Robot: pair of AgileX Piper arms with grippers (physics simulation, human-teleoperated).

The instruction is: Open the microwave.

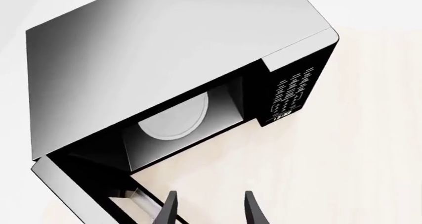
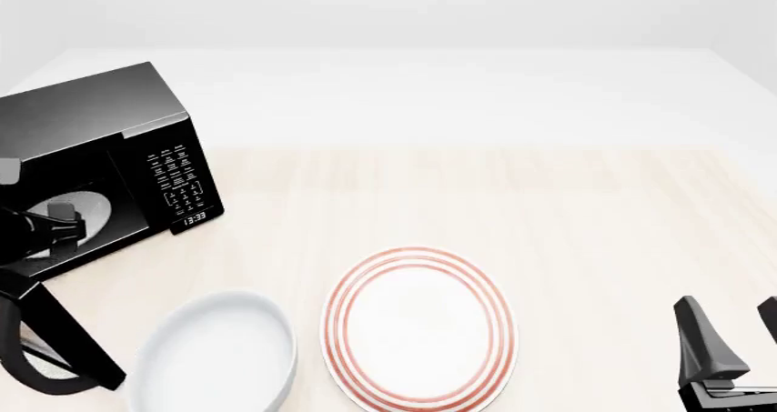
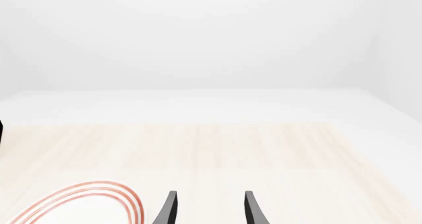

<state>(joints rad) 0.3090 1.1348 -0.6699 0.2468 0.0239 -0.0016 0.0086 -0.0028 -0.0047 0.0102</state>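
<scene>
Nearest, right edge: right gripper (image 2: 732,326), fingers apart, holding nothing, hovering over bare table (image 2: 607,221).

Near centre: white plate (image 2: 419,326) with red concentric rim rings, flat on the table.

Near left, just beside the plate: plain white bowl (image 2: 213,357), upright.

Near left edge: microwave door (image 2: 55,339), swung wide open and reaching toward the camera side.

Left gripper (image 1: 209,209): fingers apart, holding nothing, just beside the open door's inner face in the left wrist view.

Far left: microwave (image 2: 91,125), glossy black, cavity exposed, with a white turntable (image 1: 175,120) inside. Keypad (image 2: 176,175) and small clock on its right front panel.
</scene>
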